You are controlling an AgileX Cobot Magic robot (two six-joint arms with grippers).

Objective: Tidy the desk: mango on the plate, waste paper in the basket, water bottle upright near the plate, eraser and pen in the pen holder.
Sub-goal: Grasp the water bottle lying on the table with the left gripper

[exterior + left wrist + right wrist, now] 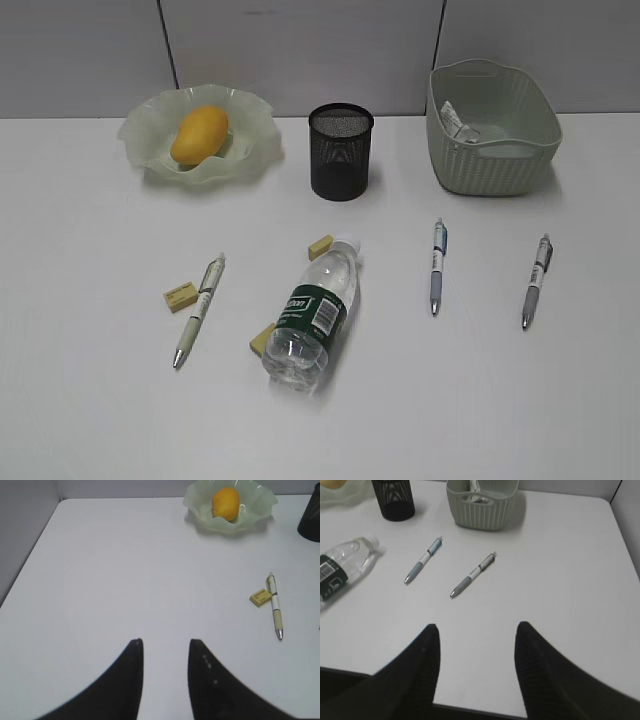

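The yellow mango (199,133) lies in the ruffled green plate (140,135) at the back left. Crumpled waste paper (458,122) sits inside the basket (495,160) at the back right. Between them stands the black mesh pen holder (341,150). The water bottle (312,315) lies on its side mid-desk, cap toward the holder. Three pens (200,308) (438,265) (535,280) and three yellow erasers (180,296) (320,246) (262,338) lie flat on the desk. My left gripper (166,642) hovers open and empty over bare desk. My right gripper (477,626) is open and empty near the front edge.
The white desk (90,400) ends at a grey wall behind the plate and basket. In the right wrist view the desk's front edge runs just under my fingers. Neither arm shows in the exterior view.
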